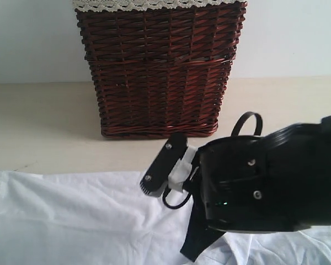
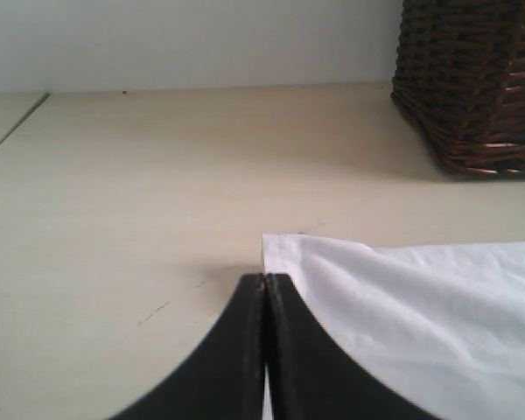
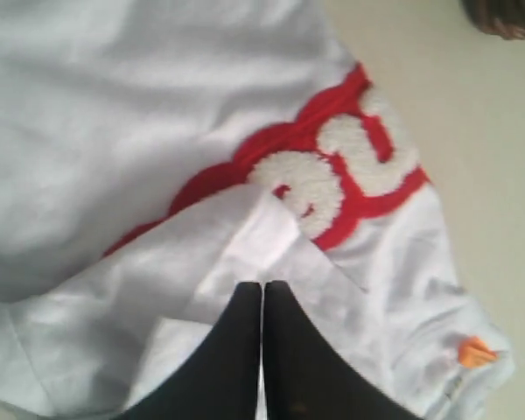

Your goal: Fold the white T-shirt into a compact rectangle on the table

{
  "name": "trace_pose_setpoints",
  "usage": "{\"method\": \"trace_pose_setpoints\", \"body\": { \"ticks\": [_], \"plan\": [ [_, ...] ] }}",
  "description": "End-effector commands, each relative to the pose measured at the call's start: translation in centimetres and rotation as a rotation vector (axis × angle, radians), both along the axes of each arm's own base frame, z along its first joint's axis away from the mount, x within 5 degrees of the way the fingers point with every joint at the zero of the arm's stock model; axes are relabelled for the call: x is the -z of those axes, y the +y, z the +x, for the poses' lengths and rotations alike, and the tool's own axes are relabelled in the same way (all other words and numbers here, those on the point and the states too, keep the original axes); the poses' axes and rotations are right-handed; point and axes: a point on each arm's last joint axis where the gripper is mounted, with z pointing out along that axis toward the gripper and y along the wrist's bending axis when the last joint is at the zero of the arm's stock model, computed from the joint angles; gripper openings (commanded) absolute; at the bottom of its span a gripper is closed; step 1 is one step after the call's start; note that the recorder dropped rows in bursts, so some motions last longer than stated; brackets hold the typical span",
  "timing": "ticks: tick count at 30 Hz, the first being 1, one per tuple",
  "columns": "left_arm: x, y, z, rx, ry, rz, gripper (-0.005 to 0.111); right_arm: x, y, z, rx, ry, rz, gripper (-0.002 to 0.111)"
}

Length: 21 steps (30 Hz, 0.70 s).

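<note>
The white T-shirt (image 1: 71,221) lies spread across the near part of the table (image 1: 38,127). In the left wrist view my left gripper (image 2: 264,278) is shut on nothing, well above the table. A sliver of white shows between its fingers, and the cloth lies on the table beyond them. My right gripper (image 3: 263,285) is also shut, with a white strip in the gap, over a folded flap of the T-shirt (image 3: 114,131) beside the red band (image 3: 332,175) with fuzzy white letters. The exterior view shows only the right arm (image 1: 265,182), low over the shirt.
A dark red wicker basket (image 1: 160,72) with white lace trim stands at the back of the table against the wall; its corner (image 2: 472,79) shows in the left wrist view. A small orange tag (image 3: 474,352) sits near the shirt's edge.
</note>
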Motion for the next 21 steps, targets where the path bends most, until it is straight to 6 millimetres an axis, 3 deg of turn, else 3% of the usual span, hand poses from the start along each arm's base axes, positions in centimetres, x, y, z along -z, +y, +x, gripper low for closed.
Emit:
{"method": "trace_pose_setpoints", "body": {
  "ticks": [1, 10, 21],
  "plan": [
    [-0.2, 0.0, 0.0, -0.004, -0.016, 0.005, 0.000, -1.9, -2.3, 1.4, 0.161, -0.095, -0.026, 0.002],
    [-0.2, 0.0, 0.0, -0.004, -0.016, 0.005, 0.000, 2.0, -4.9, 5.2, 0.325, 0.254, 0.204, 0.000],
    [-0.2, 0.0, 0.0, -0.004, -0.016, 0.005, 0.000, 6.7, -3.4, 6.8, 0.268, 0.267, 0.268, 0.000]
  ]
}}
